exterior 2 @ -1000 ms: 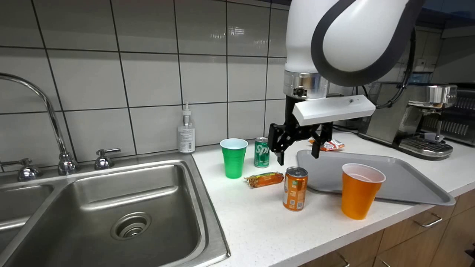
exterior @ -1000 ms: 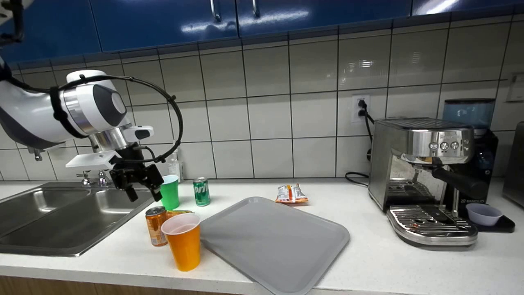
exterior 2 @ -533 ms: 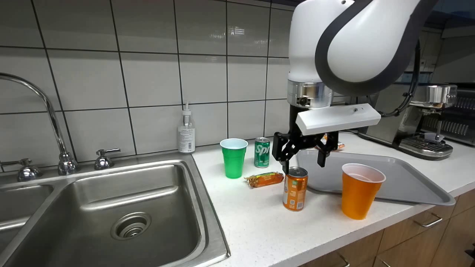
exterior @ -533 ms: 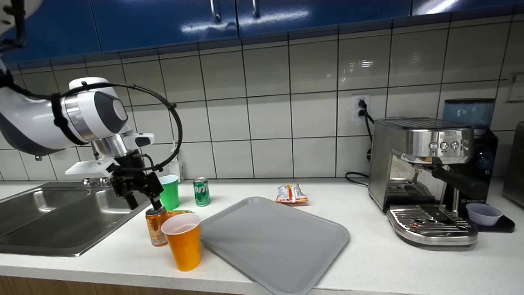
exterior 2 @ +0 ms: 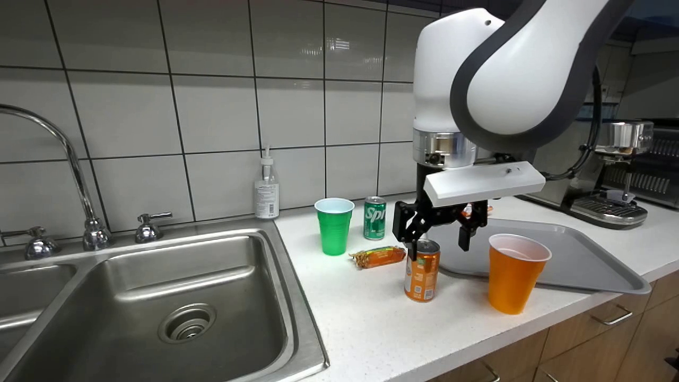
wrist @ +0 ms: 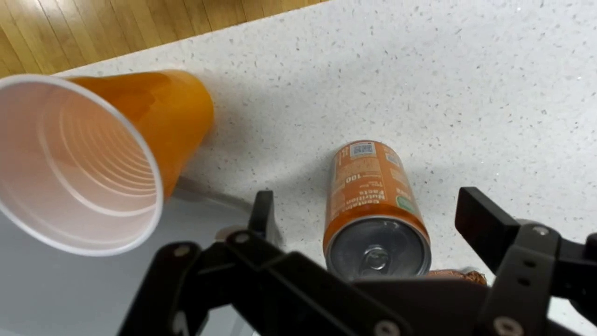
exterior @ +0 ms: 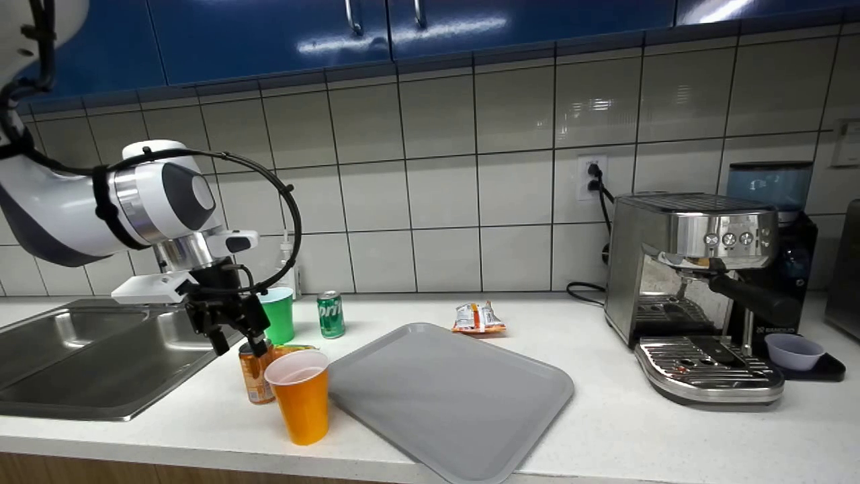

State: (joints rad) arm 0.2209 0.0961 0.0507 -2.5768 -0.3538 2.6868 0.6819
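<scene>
Speckled counter [wrist: 466,93], cylindrical orange can [wrist: 373,200] near angular end effector [exterior 2: 438,247], jaws wide apart

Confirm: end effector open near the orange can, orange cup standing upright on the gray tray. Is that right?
Not quite: the orange cup stands upright on the counter beside the gray tray, as the wrist view shows. The end effector is open near the orange can.
</scene>
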